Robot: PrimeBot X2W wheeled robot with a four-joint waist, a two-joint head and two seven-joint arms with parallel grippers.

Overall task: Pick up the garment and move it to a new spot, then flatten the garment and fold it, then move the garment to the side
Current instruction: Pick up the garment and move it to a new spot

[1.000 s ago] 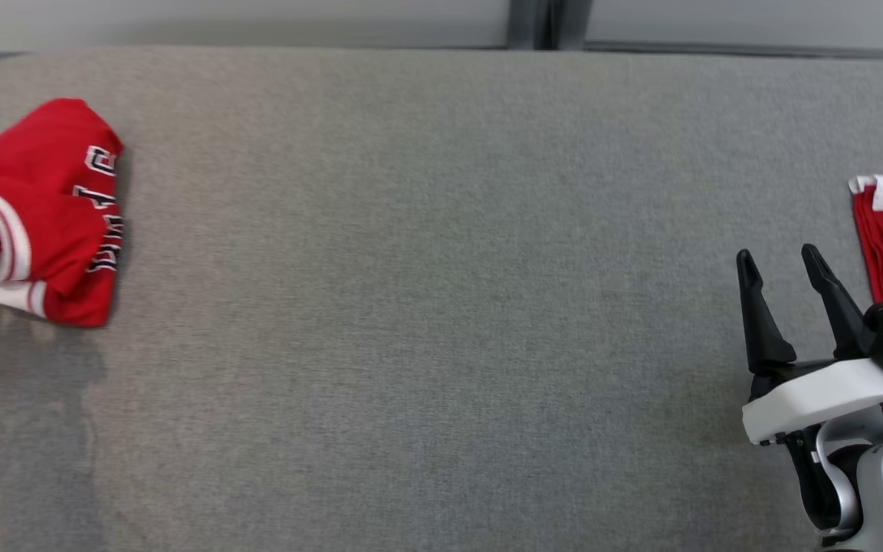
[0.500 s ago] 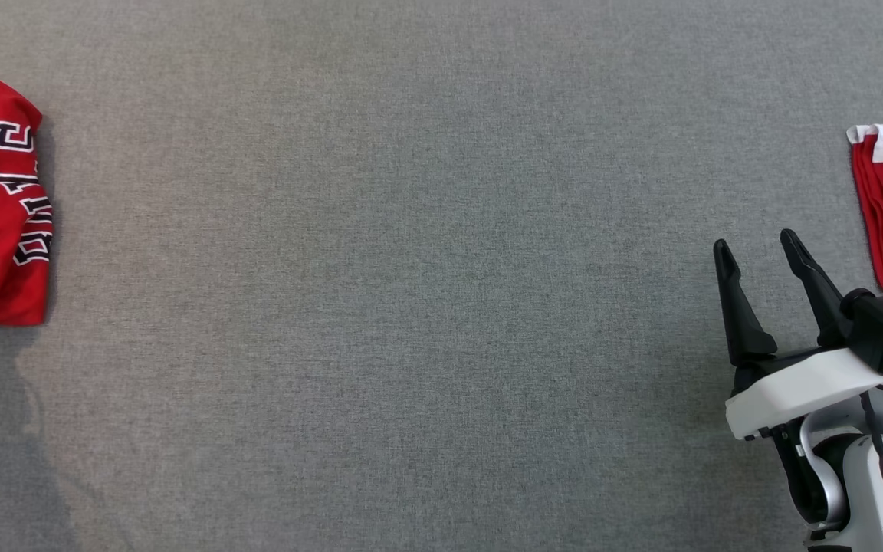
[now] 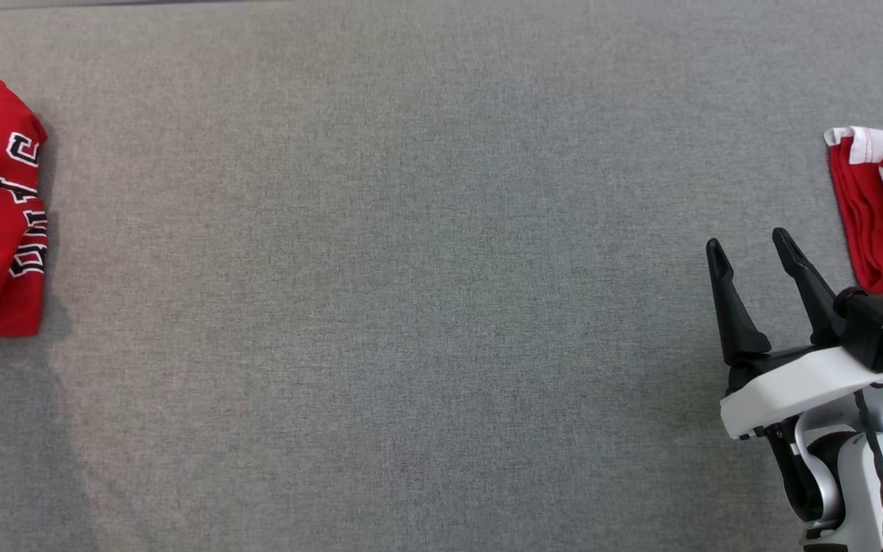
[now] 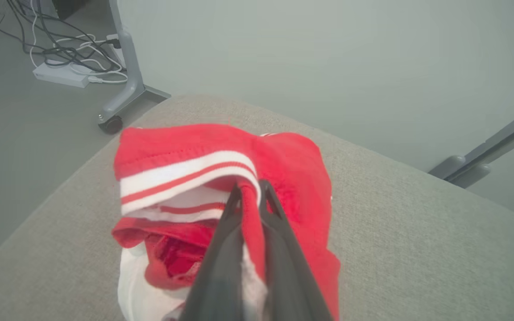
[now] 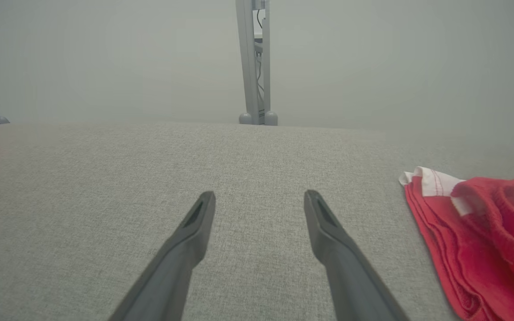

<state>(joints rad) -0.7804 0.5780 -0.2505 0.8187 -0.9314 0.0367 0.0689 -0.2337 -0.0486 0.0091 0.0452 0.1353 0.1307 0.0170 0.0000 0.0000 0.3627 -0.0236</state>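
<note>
- Garment [image 4: 185, 147]: pinched in the left gripper [image 4: 249, 189], whose fingers are closed on a red fold.
- Right gripper [image 3: 746, 241]: fingers spread, empty, over bare grey padded surface [image 3: 411, 307].
- Garment lies crumpled at the surface's left edge, by a rounded corner; red jersey, white-and-red striped trim, black-and-white lettering.
- Second red garment [image 3: 882, 215] at the right edge, just beside the right gripper.
- Beyond: grey floor, wheeled stand leg [image 4: 123, 84], tangled cables [image 4: 69, 53], upright post [image 5: 252, 67].

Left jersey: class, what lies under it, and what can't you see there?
Under the jersey is the grey table, visible beside it. The left claw is shut on a red fold at the top. Anything flat beneath the heap is covered by cloth.
</note>
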